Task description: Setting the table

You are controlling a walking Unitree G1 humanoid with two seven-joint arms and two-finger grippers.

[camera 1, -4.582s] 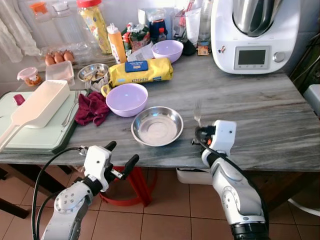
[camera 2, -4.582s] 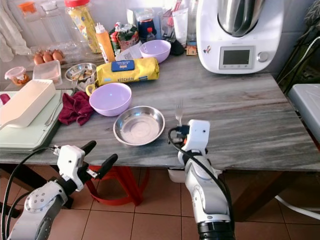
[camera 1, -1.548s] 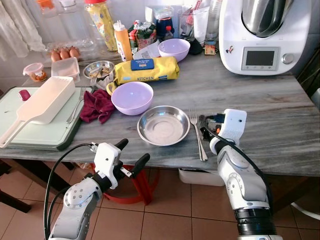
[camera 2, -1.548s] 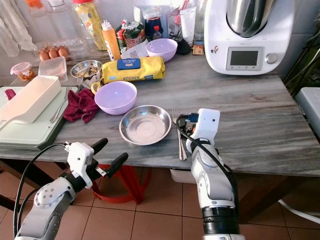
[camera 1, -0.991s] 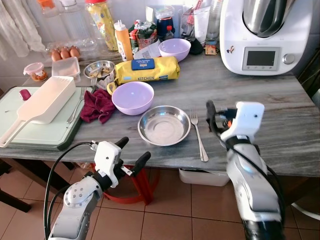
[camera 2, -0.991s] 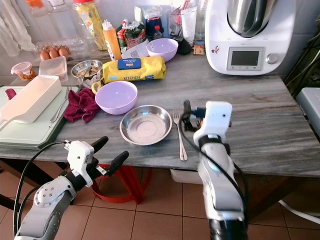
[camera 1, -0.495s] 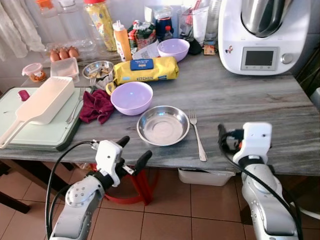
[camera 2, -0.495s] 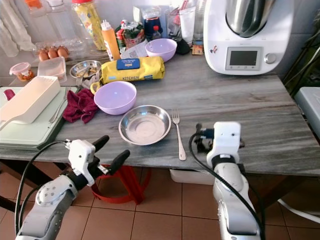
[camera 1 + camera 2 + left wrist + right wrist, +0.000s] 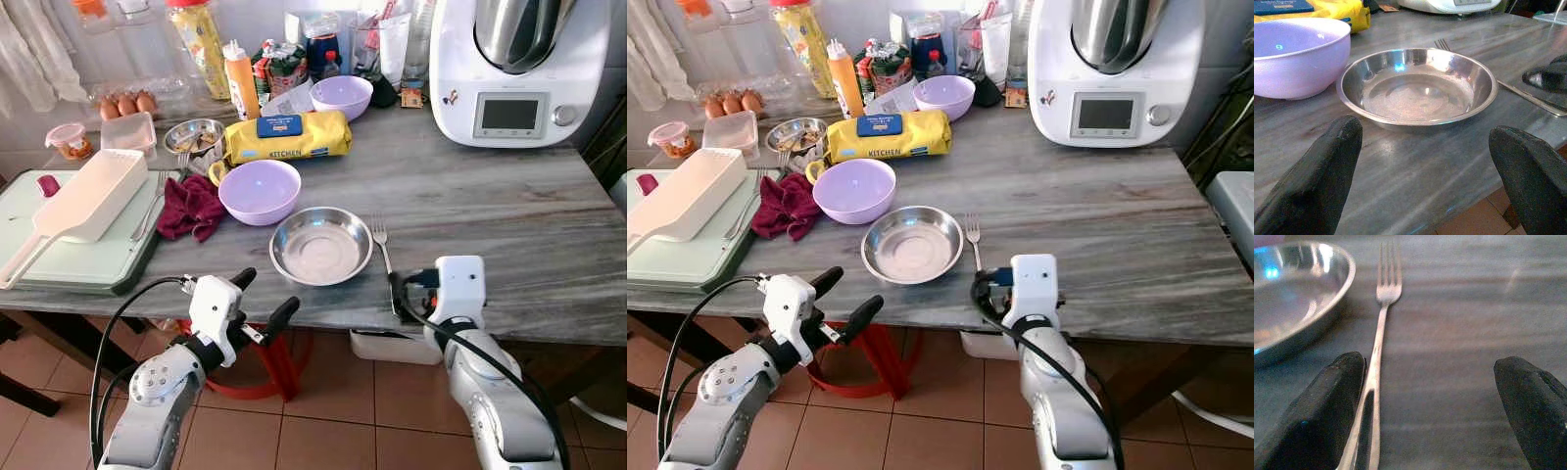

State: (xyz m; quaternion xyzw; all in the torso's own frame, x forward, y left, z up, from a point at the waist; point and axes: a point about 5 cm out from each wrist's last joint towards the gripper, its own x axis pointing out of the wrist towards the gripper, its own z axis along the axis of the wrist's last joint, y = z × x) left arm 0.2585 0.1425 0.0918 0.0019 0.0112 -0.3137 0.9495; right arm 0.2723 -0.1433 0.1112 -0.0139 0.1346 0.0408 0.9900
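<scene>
Left eye view takes in 1 grey table (image 9: 509, 211), and its largest load is 1 white kitchen machine (image 9: 514, 64) at the far right corner, well behind the steel plate (image 9: 321, 245) that anchors the place setting. That 1 plate sits near the front edge, probably so a seated person could reach it. 1 green cutting board (image 9: 73, 259) lies far to the plate's left, carrying 1 white scoop (image 9: 83, 196). 1 yellow packet (image 9: 284, 137) rests behind the plate, and 2 purple bowls show: 1 bowl (image 9: 259, 191) just behind-left of the plate, 1 further bowl (image 9: 340, 96) well behind it. 1 red cloth (image 9: 191, 208) lies left of the near bowl. 1 fork (image 9: 379, 238) lies just right of the plate, tines pointing away, as cutlery should. The right gripper (image 9: 1432, 406) hovers at the fork's handle end, fingers spread and released, one finger seemingly brushing the handle. The left gripper (image 9: 263, 298) hangs just off the table edge in front of the plate, open, holding nothing.
</scene>
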